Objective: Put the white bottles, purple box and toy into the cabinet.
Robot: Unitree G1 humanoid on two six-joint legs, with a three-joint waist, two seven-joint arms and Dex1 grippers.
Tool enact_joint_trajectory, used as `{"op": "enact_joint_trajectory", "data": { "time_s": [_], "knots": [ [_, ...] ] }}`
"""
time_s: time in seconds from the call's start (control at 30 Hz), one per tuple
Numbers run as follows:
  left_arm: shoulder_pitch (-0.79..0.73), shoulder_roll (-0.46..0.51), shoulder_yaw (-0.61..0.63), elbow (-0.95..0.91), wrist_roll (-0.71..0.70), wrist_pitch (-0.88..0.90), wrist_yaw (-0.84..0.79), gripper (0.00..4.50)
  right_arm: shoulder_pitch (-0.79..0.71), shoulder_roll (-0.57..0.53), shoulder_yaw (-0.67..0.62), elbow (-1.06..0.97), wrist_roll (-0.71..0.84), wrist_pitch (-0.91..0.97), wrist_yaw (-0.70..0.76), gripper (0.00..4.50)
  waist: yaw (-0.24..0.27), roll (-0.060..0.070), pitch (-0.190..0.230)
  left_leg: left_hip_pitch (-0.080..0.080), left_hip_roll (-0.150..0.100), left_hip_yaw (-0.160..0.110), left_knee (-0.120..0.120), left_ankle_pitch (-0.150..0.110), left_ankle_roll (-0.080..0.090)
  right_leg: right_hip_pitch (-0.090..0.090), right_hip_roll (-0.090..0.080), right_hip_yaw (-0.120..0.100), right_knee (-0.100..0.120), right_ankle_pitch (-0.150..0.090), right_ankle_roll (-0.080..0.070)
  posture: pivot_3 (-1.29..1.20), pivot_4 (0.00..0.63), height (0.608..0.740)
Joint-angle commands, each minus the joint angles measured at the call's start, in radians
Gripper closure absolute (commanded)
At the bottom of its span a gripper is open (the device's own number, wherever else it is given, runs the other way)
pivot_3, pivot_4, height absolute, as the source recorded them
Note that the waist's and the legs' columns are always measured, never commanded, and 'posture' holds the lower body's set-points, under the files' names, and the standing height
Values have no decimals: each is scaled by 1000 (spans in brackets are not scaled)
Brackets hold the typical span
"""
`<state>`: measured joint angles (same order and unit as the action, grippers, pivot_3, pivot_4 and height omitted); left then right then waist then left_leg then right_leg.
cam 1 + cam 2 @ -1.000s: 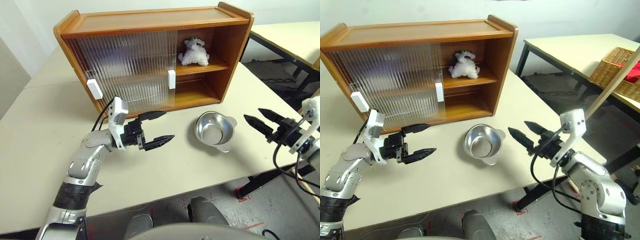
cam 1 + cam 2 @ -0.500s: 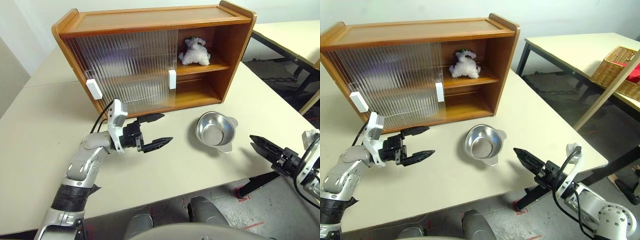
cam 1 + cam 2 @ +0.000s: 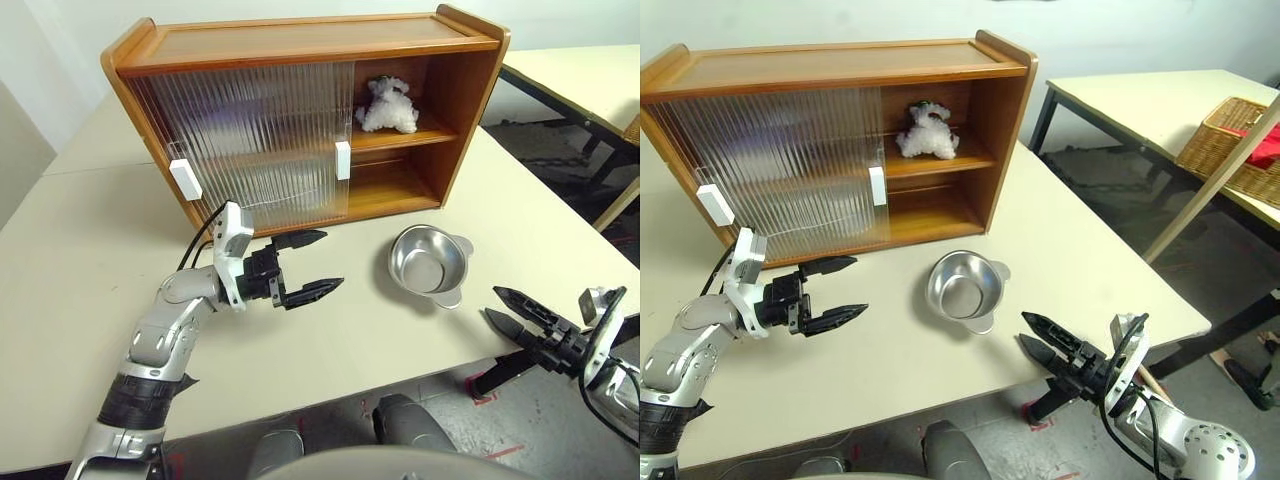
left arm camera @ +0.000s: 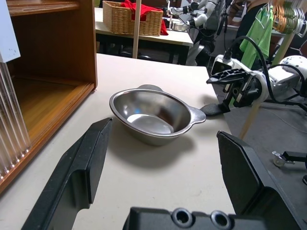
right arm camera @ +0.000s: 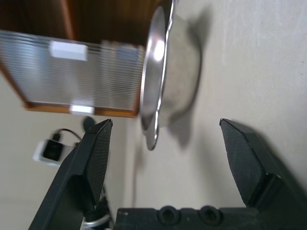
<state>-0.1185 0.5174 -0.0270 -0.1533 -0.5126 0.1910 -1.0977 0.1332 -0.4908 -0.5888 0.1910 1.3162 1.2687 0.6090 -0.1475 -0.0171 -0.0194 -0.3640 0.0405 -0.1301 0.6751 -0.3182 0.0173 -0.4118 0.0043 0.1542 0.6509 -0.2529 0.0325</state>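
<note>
Where the head camera's left eye looks down on the counter (image 3: 90, 300), the cabinet (image 3: 300, 110) stands at twelve o'clock with its ribbed sliding doors (image 3: 250, 140) drawn across the left part, leaving the right bay bare; the toy (image 3: 387, 105) sits on the upper shelf of that bay, at about one o'clock; a steel bowl (image 3: 430, 262) rests on the counter in front of the bay, well apart from both arms; the left pincer (image 3: 312, 265) hangs at about nine o'clock of the bowl, its fingers spread apart with nothing between them; the right pincer (image 3: 508, 308) sits at the counter's near edge at about four o'clock, fingers likewise parted and empty.

In the right eye the same layout shows, with a second counter (image 3: 1120, 100) at two o'clock carrying a wicker basket (image 3: 1230, 145) with red cloth in it.

From the left wrist, the two black fingers (image 4: 81, 167) stand wide with the bowl (image 4: 148, 115) between and beyond them; the cabinet's lower shelf (image 4: 33, 105) is beside it, and the right pincer (image 4: 230, 79) is seen past the bowl.

From the right wrist, the fingers (image 5: 96, 158) are spread, the bowl (image 5: 168, 72) and the ribbed doors (image 5: 72, 76) lying beyond.
</note>
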Motion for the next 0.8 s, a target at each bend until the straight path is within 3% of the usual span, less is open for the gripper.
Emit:
{"op": "enact_joint_trajectory", "data": {
  "time_s": [0.03,0.23,0.5,0.6,0.67,0.73,0.8],
  "knots": [
    [12,11,5,-13,8,-7,4,0,1,-10,108,96,-119,-27,89,40,-1,-2,-1,0,0,0,0,0,0,0,0,0,0,0,0,-174,0,740],
    [26,7,2,-17,10,-16,11,0,-20,-116,200,208,-249,-134,377,40,1,-12,-9,0,0,0,1,0,0,0,0,0,0,0,-2,-173,0,740],
    [21,-6,-12,-21,11,-12,22,0,-73,-213,271,316,-382,-275,676,40,16,-11,-10,-1,0,0,1,0,-1,1,0,0,0,-2,-7,-182,0,740],
    [15,-7,-14,-18,12,-11,22,0,-123,-118,156,-121,-104,-43,304,40,16,-4,-6,-1,-1,0,2,0,-1,1,0,0,0,-1,-9,-184,0,740],
    [14,-7,-15,-19,11,-9,22,0,-160,-75,111,-257,19,-5,129,40,12,-1,-6,1,-1,1,2,0,-1,1,2,1,0,2,-13,-185,0,740],
    [15,-6,-17,-23,10,-7,24,0,-168,-66,75,-253,63,-5,68,40,20,1,-8,1,-1,1,1,1,0,1,3,1,1,2,-12,-185,0,740],
    [16,-4,-18,-28,8,-3,26,0,-149,-100,63,-179,48,-2,109,40,42,-2,-9,0,-1,0,1,1,1,2,2,1,0,1,-11,-185,0,740]
  ]
}}
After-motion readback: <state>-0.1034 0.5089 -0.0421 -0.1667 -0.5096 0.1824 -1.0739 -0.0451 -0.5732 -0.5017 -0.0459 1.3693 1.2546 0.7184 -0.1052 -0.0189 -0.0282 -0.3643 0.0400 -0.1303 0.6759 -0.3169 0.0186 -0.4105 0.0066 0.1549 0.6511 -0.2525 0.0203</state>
